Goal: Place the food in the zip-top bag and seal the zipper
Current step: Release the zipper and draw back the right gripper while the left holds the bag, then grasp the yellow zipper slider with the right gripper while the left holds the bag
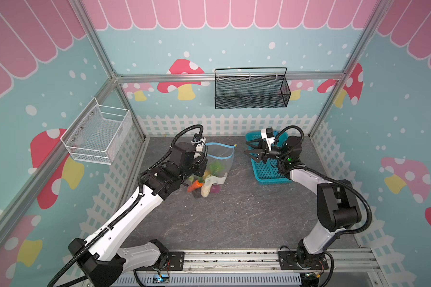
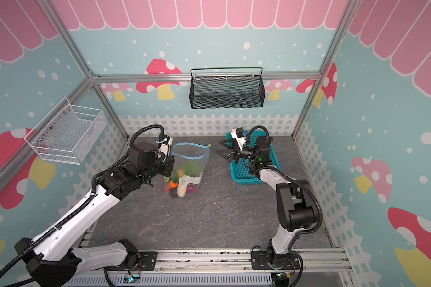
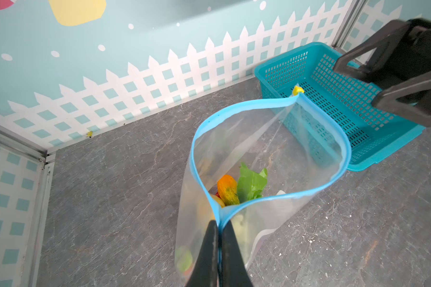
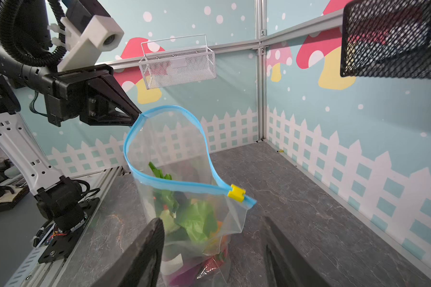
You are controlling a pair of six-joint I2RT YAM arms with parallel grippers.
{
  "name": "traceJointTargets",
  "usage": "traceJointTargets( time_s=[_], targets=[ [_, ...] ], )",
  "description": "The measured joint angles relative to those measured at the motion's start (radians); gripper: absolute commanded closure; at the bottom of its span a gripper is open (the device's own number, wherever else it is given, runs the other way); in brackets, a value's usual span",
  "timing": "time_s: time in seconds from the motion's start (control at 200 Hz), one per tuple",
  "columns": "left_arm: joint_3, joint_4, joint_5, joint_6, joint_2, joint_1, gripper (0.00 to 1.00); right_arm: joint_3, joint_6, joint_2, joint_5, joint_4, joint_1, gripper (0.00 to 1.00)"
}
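Two hands in view. The left hand point(image 3: 219, 225) is clenched on one end of the zipper point(image 4: 174, 182), pinching both blue lips together. The zip-top bag point(image 1: 220, 159) hangs from that corner with its mouth gaping in a wide loop. Cannot tell whether the bag's bottom rests on the counter point(image 1: 234, 218) or sits just off it. The right hand point(image 1: 245, 147) is released, jaws apart and empty, over the bag-side edge of the turquoise basket point(image 1: 274, 181). It is near the bag's far end, where the yellow slider tab point(image 4: 236, 193) sits.

All the food in sight is low in the bag: carrot point(image 1: 195, 185), white radish point(image 1: 205, 190), purple onion point(image 1: 215, 190), green leaf point(image 3: 251, 184). None shows in the basket or loose on the counter, so loading looks done and sealing is left.

Handling, as a judgement: thin, soft, crinkly film, light itself but bottom-heavy with toys, so likely to sag and swing. The blue strip looks stiffer than the film and is the best hold. The slider is small, hard and probably slippery. Pinch squarely across it and draw it along the strip towards the left hand, keeping the strip taut. It could slip off, or the lips could misalign.

The counter is grey stone-look, flat, with open space around the bag. The walls are teal with printed mushrooms and a white fence, on an aluminium frame. A white wire basket point(image 1: 97, 131) hangs on the side wall and a black mesh basket point(image 1: 250, 92) on the back wall.
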Motion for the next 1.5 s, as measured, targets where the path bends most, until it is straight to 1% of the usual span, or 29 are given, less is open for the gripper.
traceJointTargets(
  time_s=[0.105,0.17,0.325,0.485,0.54,0.7,0.945,1.085,1.215,1.275,1.325,1.385,1.435,1.501],
  targets=[
    [-0.008,0.015,0.013,0.000,-0.003,0.012,1.00,0.002,0.085,0.086,-0.018,0.106,0.002,0.36],
    [-0.009,0.019,0.020,0.000,-0.007,0.019,1.00,0.002,0.117,0.120,-0.024,0.158,0.007,0.33],
    [-0.009,0.021,0.027,0.001,-0.023,0.034,1.00,0.037,0.149,0.180,-0.038,0.251,0.042,0.28],
    [-0.041,0.039,0.038,0.024,-0.055,0.046,1.00,0.104,0.196,0.256,-0.049,0.355,0.062,0.17],
    [-0.064,0.053,0.045,0.034,-0.072,0.049,1.00,0.132,0.210,0.284,-0.055,0.382,0.062,0.15],
    [-0.117,0.093,0.061,0.060,-0.116,0.050,1.00,0.229,0.234,0.359,-0.057,0.433,0.072,0.14],
    [-0.135,0.112,0.084,0.076,-0.130,0.050,1.00,0.365,0.301,0.465,-0.068,0.497,0.121,0.16],
    [-0.139,0.117,0.091,0.076,-0.131,0.050,1.00,0.420,0.338,0.494,-0.080,0.518,0.138,0.23],
    [-0.139,0.117,0.095,0.076,-0.132,0.050,1.00,0.443,0.370,0.508,-0.085,0.530,0.138,0.33],
    [-0.140,0.117,0.095,0.076,-0.132,0.050,1.00,0.444,0.385,0.510,-0.088,0.534,0.137,0.41],
    [-0.140,0.117,0.095,0.076,-0.134,0.050,1.00,0.444,0.391,0.510,-0.092,0.541,0.136,0.52],
    [-0.140,0.117,0.095,0.076,-0.136,0.050,1.00,0.444,0.404,0.510,-0.097,0.550,0.136,0.57],
    [-0.140,0.117,0.095,0.076,-0.138,0.050,1.00,0.444,0.414,0.510,-0.102,0.560,0.136,0.66],
    [-0.140,0.117,0.095,0.076,-0.140,0.050,1.00,0.442,0.426,0.510,-0.105,0.573,0.135,0.71]
  ],
)
